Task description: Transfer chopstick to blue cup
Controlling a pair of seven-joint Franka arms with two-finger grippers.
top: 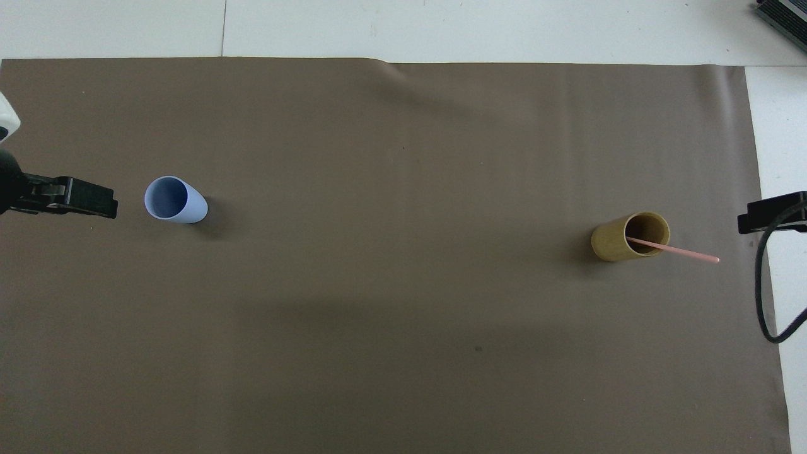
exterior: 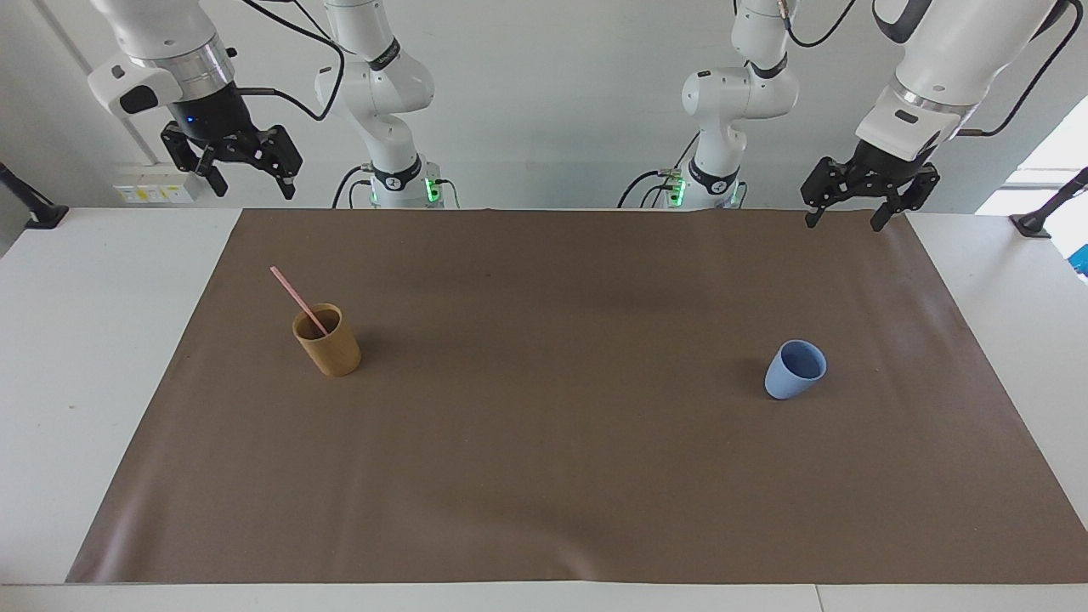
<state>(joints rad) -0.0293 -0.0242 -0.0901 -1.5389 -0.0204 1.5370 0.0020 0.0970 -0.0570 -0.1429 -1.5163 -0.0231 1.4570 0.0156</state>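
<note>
A thin, straight pink chopstick (exterior: 297, 299) leans inside the round tan cup (exterior: 328, 342) near the right arm's end of the smooth brown mat (exterior: 552, 476). The small blue cup (exterior: 795, 370) stands apart, empty. Both the left gripper (exterior: 843, 218) and right gripper (exterior: 253, 185) hang spread wide, holding nothing, high over the mat.

— Where do we look from in the facing view?

— High, across the table (exterior: 51, 340) from the two arm bases, looking down and toward them, far enough back to take in the whole brown mat (exterior: 561, 476).

— And overhead?

— High above the robots' own end, looking forward and steeply down, somewhat closer: the mat (top: 403, 391) overruns our frame.

— What do both share?

— The mat, with the tan cup (exterior: 328, 342) (top: 615, 239) standing on it, seen half a turn apart.
</note>
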